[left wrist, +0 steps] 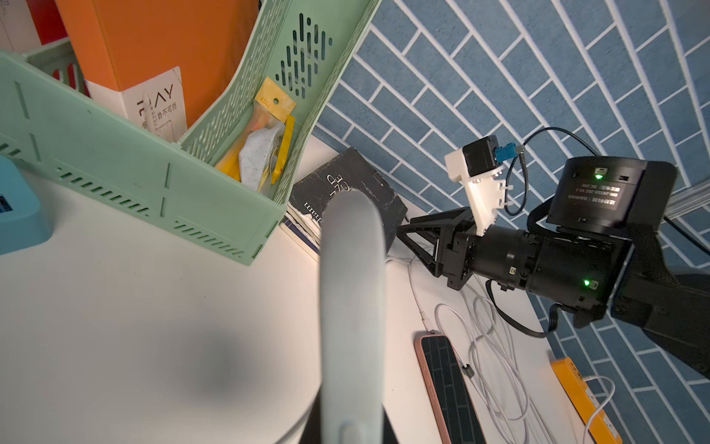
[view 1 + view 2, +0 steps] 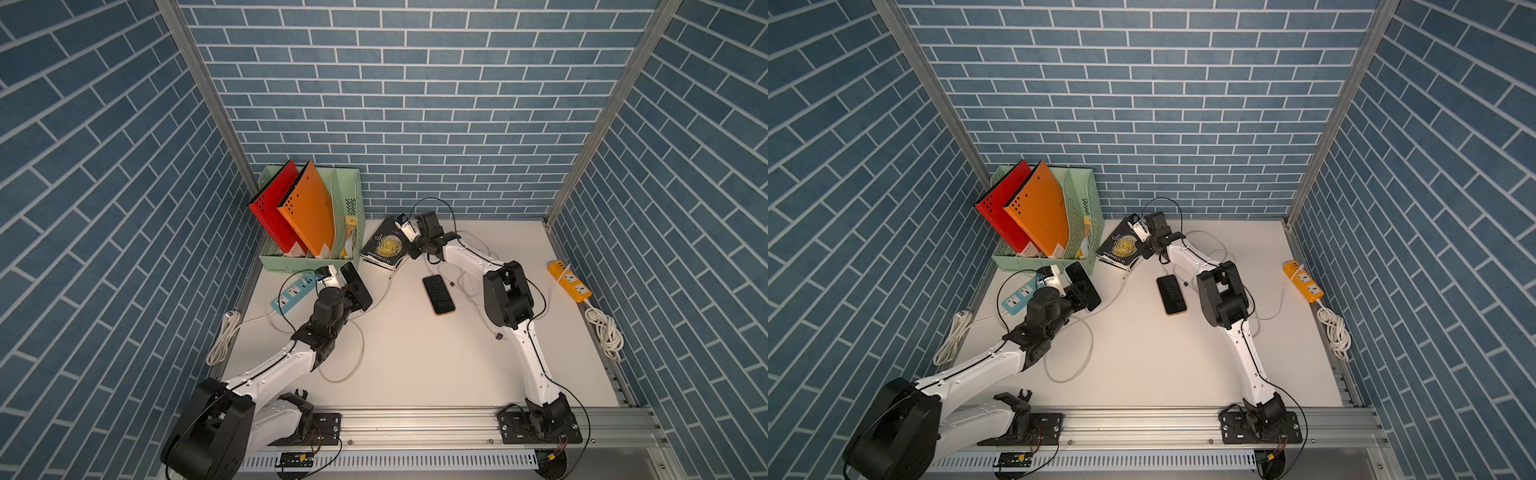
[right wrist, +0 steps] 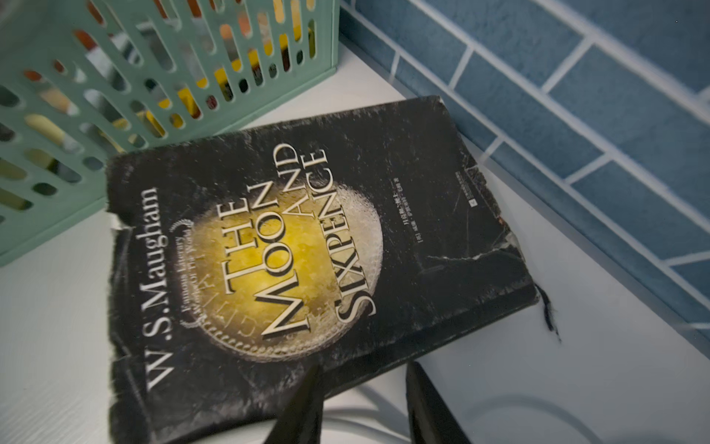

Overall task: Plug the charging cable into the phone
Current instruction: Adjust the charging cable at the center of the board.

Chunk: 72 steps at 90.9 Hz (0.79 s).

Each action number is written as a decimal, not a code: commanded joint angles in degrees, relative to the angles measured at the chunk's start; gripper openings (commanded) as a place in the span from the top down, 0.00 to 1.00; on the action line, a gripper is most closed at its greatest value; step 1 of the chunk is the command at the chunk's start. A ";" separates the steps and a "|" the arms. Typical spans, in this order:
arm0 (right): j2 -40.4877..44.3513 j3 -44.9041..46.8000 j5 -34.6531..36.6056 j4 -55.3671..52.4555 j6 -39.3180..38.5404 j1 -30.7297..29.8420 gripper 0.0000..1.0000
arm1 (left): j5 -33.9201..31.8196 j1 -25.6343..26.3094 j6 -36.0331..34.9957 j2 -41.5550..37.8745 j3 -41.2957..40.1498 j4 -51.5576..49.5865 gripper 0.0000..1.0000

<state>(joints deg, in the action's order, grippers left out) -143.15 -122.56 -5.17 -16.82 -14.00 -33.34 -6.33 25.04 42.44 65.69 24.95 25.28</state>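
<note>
Left gripper [image 2: 353, 292] grips a phone [image 2: 350, 272] by the rack [image 2: 291, 264]. Right gripper [image 3: 364, 365], jaws partly apart and empty, hovers at the near edge of the book [image 3: 307, 230], above the cable [image 3: 345, 417].

The table [image 2: 415, 365] is smooth matt white. The book [image 3: 307, 250] has a scuffed, creased black paper cover with torn edges. The file rack [image 2: 291, 264], left of centre, is matt mint plastic, perforated. The flat phone [image 1: 447, 384] has mirror-glossy dark glass; the raised phone [image 2: 356, 286] is glossy black. The walls [image 2: 415, 104] look felt-like, matt. The rail [image 2: 415, 419] along the bottom is ribbed bare metal.
</note>
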 commanded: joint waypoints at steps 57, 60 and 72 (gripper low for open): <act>-8.03 -6.81 3.72 -7.76 -0.12 2.76 0.65 | -0.13 -0.57 -1.24 1.46 3.30 1.63 1.00; -8.08 -6.81 3.37 -7.78 -0.33 2.77 0.65 | -0.03 -0.61 -1.25 1.62 3.41 1.62 1.00; -7.19 -5.64 -1.22 -8.83 -2.52 2.52 0.64 | 0.13 -0.61 -1.26 2.36 3.78 1.62 1.00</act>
<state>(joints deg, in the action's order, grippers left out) -149.27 -128.51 -2.83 -22.09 -13.89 -30.37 -6.31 24.77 41.91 67.85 26.41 24.25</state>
